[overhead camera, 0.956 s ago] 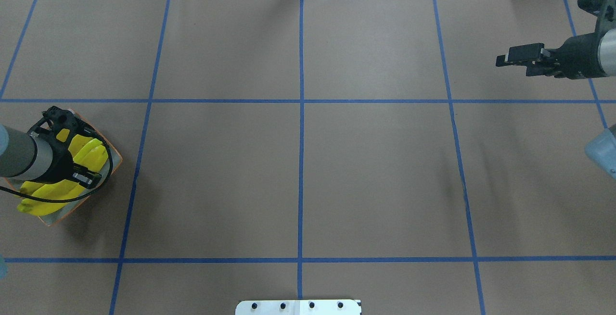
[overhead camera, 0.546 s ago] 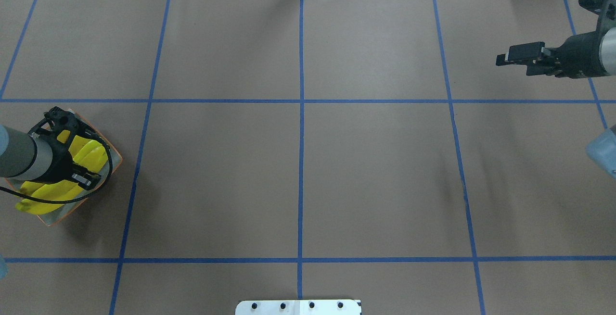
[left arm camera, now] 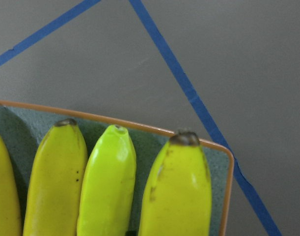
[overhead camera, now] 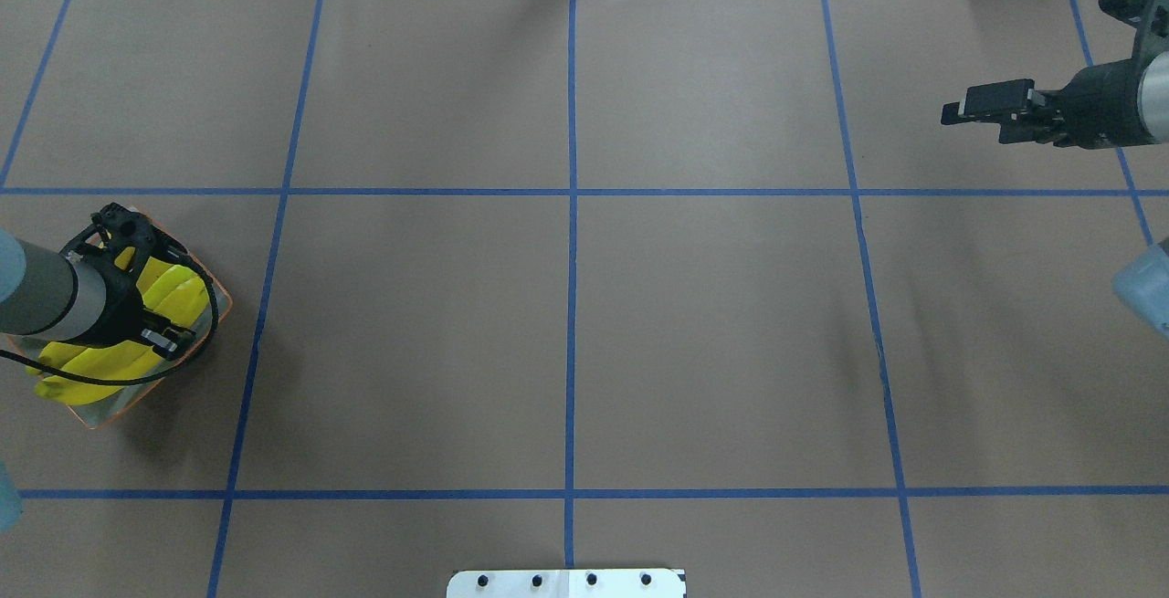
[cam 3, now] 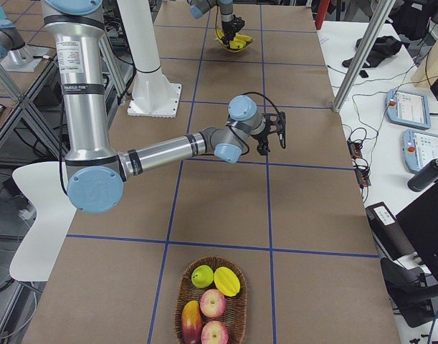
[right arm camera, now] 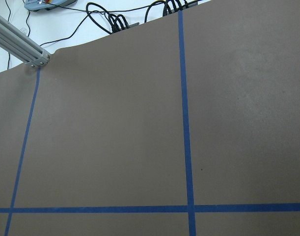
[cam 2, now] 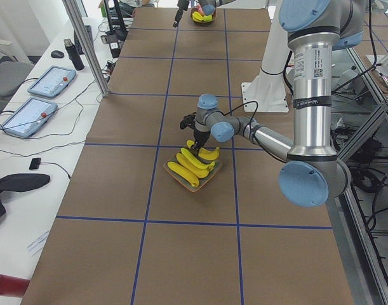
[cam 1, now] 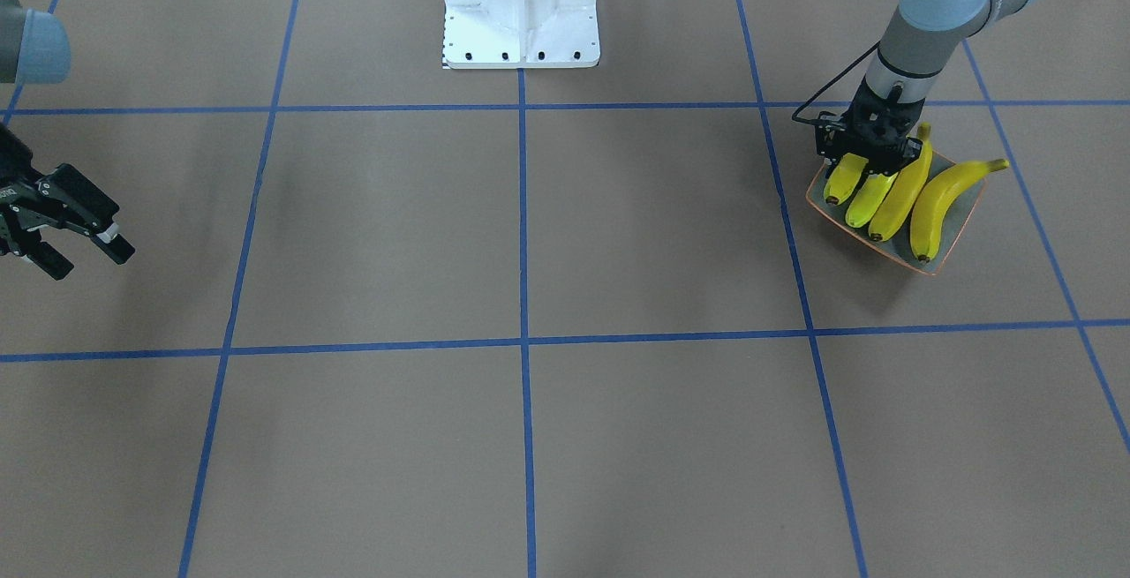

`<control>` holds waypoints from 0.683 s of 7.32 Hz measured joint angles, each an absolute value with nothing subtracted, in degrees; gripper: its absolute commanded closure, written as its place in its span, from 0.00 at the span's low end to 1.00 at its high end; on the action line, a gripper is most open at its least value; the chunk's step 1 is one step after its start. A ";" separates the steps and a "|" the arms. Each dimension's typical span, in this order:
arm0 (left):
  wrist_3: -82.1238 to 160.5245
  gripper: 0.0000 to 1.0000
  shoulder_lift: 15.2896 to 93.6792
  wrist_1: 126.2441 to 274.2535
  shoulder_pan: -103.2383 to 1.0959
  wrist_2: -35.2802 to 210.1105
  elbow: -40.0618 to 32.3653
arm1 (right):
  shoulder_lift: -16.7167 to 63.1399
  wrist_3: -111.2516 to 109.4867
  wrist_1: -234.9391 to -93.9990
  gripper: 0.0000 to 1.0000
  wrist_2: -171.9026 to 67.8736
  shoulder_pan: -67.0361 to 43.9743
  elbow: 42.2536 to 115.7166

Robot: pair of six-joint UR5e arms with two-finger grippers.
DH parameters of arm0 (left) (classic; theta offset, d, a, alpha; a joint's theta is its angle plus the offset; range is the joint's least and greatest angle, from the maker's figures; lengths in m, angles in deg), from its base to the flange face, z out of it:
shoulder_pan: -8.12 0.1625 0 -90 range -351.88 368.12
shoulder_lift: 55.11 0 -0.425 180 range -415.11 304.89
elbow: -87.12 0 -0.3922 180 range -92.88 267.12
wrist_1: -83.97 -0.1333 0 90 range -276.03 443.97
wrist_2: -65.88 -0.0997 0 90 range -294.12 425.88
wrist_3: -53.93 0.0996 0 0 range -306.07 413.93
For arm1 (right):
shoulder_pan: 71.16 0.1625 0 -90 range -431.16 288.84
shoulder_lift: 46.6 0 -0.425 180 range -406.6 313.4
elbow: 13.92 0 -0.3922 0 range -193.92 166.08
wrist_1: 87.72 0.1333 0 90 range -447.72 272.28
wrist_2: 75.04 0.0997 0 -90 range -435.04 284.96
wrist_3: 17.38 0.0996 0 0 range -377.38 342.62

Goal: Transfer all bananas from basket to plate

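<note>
Several yellow bananas (cam 1: 892, 194) lie side by side on the square grey-green plate (cam 1: 953, 227) with an orange rim, at my left. My left gripper (cam 1: 870, 159) points down onto their stem ends; its fingers are hidden among them, so I cannot tell whether it grips. The left wrist view shows banana tips (left arm camera: 108, 187), one paler green, against the plate rim (left arm camera: 140, 127). My right gripper (cam 1: 84, 256) hangs open and empty above the paper at the far right. The basket (cam 3: 178, 297) sits near the table's right end; no banana shows in it.
The basket holds apples, a pear and other fruit. Brown paper with blue tape lines covers the table (overhead camera: 566, 306). The robot's white base (cam 1: 521, 22) stands at the table's middle edge. Tablets and cables lie on a side bench (cam 3: 419, 136).
My left gripper has stayed almost still over the bananas. The bananas and the right arm have hardly moved.
</note>
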State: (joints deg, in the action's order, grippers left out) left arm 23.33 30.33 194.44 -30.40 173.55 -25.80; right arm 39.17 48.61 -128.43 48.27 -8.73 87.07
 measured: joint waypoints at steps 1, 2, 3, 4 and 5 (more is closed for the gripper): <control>23.91 0.08 30.35 194.45 -30.41 173.55 -25.83 | 39.06 48.62 -128.94 0.00 48.27 -8.70 87.28; 24.59 0.02 30.35 194.45 -30.43 173.55 -25.89 | 38.98 48.62 -129.62 0.00 48.28 -8.69 87.60; 24.92 0.02 30.33 194.45 -30.47 173.55 -25.92 | 38.92 48.62 -130.36 0.00 48.27 -8.68 87.95; 25.06 0.02 30.32 194.43 -30.51 173.56 -26.03 | 38.88 48.62 -131.03 0.00 48.27 -8.67 88.31; 25.11 0.01 30.30 194.35 -30.56 173.73 -26.52 | 38.85 48.62 -131.46 0.00 48.27 -8.69 88.63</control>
State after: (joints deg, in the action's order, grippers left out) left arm 25.11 30.30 194.35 -30.56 173.73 -26.52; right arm 38.85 48.62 -131.46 48.27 -8.69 88.63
